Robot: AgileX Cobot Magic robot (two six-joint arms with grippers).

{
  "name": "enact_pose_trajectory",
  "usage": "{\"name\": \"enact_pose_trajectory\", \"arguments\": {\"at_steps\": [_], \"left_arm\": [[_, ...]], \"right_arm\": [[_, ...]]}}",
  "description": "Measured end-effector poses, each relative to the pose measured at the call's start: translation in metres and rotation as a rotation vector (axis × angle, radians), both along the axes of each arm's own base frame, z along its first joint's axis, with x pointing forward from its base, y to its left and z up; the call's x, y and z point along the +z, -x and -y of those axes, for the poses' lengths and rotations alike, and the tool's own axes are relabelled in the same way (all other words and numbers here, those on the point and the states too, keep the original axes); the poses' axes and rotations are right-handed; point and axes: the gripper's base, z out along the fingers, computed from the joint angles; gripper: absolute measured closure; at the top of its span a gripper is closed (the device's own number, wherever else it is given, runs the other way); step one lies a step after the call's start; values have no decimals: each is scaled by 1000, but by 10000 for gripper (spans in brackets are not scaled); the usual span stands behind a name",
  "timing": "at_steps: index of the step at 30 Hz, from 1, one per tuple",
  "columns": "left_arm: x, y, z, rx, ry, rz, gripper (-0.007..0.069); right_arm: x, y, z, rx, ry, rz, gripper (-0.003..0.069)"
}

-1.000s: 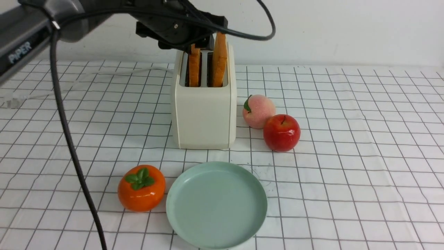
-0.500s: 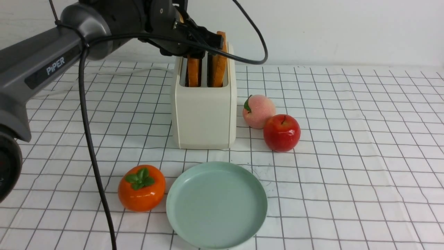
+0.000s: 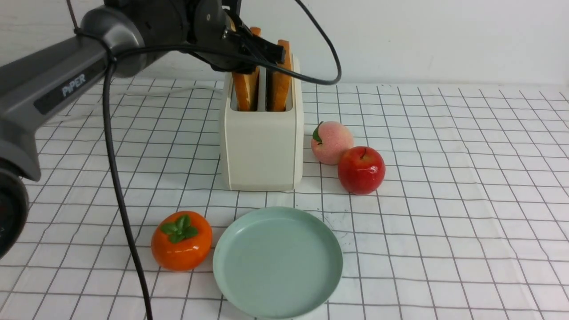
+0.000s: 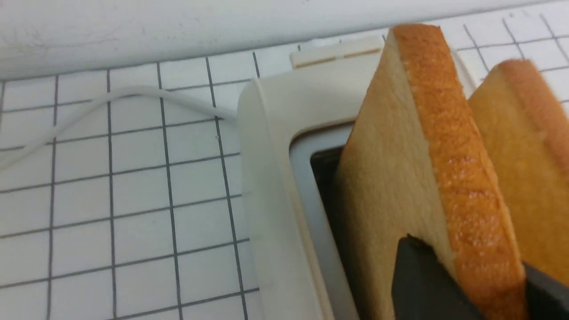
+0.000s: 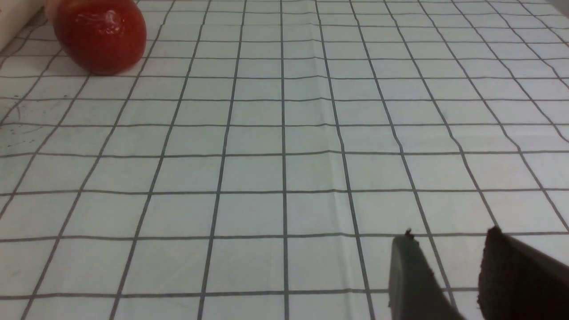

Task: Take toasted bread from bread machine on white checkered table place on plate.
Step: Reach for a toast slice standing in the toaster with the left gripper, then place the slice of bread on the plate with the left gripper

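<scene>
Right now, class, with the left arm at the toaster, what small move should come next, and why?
Probably lift the left slice straight up, clear of the slot. The left gripper has fingers on both its faces, but its lower part sits tilted inside the bread machine; the plate in front holds nothing yet.

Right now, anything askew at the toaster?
Yes: the left slice leans in the bread machine and sits higher than the right slice, pinched by the left gripper. Nothing else stands out.
</scene>
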Motion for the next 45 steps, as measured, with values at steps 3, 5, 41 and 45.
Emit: {"name": "enact_pose_trajectory", "arguments": {"at_steps": [3, 5, 41, 45], "left_arm": [[39, 18, -9, 5, 11, 85, 521], [64, 31, -15, 13, 25, 136, 521], [-107, 167, -10, -330, 403, -552, 521], [-117, 159, -11, -293, 366, -522, 521]], "right_arm": [[0, 0, 0, 0, 0, 0, 419], [0, 0, 0, 0, 0, 0, 419], [0, 0, 0, 0, 0, 0, 419], [0, 0, 0, 0, -1, 0, 419]]}}
